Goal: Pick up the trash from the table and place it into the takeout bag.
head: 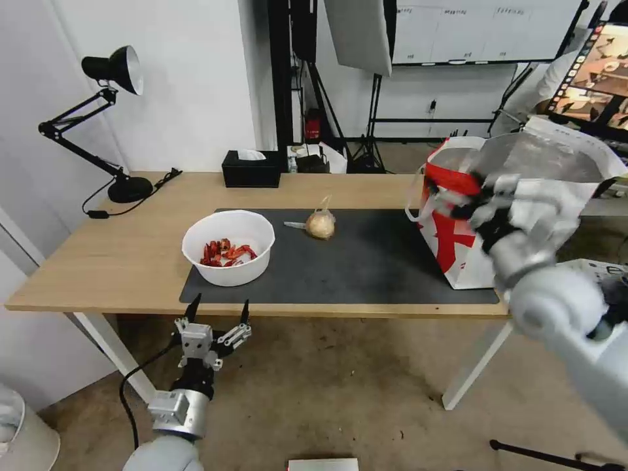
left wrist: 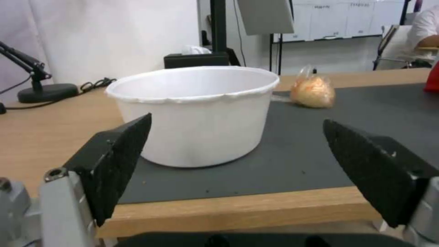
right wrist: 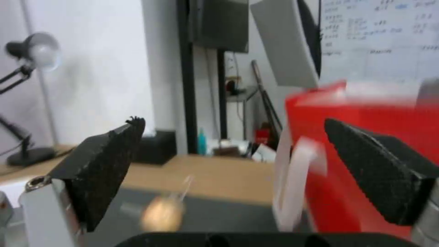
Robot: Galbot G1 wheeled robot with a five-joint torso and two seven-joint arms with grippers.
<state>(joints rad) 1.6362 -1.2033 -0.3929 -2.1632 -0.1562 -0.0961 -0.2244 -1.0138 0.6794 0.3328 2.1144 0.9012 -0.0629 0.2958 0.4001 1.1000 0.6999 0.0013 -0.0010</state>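
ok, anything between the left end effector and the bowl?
Nothing visible. The left end effector is open, in front of the table edge, facing the white bowl across bare wood and mat. The knotted bag sits behind and off to the side.

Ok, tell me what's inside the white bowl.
The white bowl on the grey mat holds red shell scraps, heaped toward its middle. Whatever lies beneath that heap is covered. From the left wrist view, the bowl's wall hides the contents.
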